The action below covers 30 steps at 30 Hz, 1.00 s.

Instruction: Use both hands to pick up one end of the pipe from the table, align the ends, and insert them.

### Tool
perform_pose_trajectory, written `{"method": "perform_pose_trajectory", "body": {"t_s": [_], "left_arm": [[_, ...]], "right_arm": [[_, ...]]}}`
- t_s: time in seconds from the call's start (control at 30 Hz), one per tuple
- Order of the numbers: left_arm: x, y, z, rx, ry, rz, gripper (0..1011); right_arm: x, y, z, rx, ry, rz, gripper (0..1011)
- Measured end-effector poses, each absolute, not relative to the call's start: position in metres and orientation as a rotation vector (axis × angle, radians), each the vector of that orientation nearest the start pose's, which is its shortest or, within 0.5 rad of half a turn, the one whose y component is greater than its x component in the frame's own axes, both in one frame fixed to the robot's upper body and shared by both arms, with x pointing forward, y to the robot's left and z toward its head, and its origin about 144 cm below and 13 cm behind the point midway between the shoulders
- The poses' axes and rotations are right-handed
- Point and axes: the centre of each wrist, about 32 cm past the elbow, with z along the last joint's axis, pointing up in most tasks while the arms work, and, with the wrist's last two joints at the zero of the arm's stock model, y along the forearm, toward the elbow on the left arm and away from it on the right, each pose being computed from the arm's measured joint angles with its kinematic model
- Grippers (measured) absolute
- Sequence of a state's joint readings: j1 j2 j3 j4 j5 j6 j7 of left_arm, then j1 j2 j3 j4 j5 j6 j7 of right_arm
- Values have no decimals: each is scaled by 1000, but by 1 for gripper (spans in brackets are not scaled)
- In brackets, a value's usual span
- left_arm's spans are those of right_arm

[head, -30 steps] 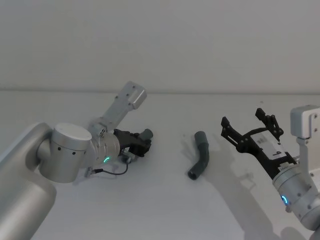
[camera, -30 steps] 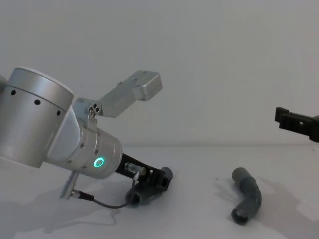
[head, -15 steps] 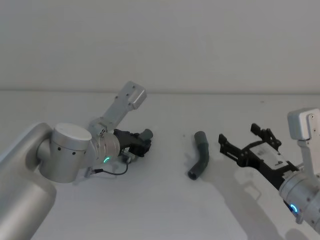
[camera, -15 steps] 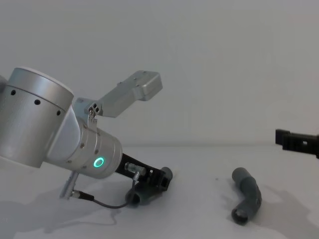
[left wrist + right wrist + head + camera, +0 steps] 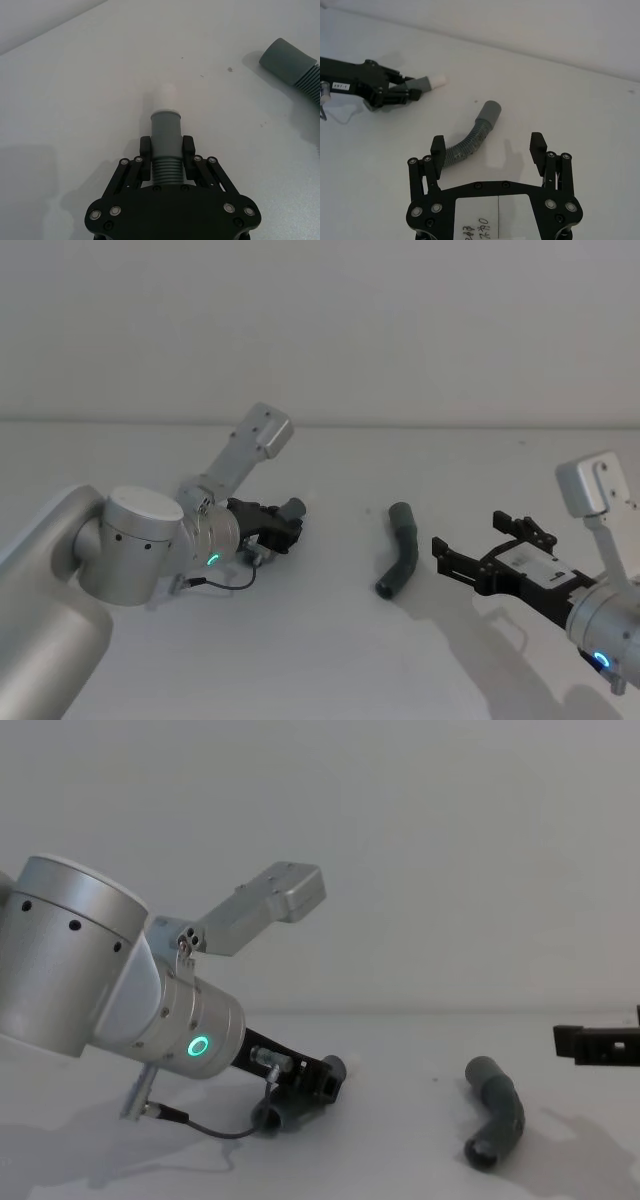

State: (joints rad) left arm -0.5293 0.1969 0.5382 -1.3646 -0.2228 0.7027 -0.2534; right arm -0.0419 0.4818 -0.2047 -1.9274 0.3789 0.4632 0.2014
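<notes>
Right tool (image 5: 488,141) has dropped lower, spread wide, apparently to straddle the bent pipe piece (image 5: 403,550) lying on the desk (image 5: 330,640); left tool (image 5: 167,145) clamps the white-tipped piece (image 5: 166,125) low, ready for mating.

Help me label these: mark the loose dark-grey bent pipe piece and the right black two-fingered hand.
Loose dark-grey bent pipe piece (image 5: 407,550): head view, ribbed middle.
Right black two-fingered hand (image 5: 488,142): right wrist view, midway between fingertips.
</notes>
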Motion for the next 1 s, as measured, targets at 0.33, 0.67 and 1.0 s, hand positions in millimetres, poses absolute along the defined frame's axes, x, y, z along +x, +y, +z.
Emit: {"method": "perform_pose_trajectory", "body": {"t_s": [0.33, 0.67, 1.0], "left_arm": [[564, 139, 1237, 550, 197, 903, 357], [564, 139, 1238, 550, 197, 903, 357], [564, 139, 1237, 550, 197, 903, 357]], "right_arm": [[441, -255, 1237, -356, 125, -994, 1001], [461, -248, 1239, -418, 134, -953, 1001], [477, -239, 1240, -438, 159, -950, 1001]]}}
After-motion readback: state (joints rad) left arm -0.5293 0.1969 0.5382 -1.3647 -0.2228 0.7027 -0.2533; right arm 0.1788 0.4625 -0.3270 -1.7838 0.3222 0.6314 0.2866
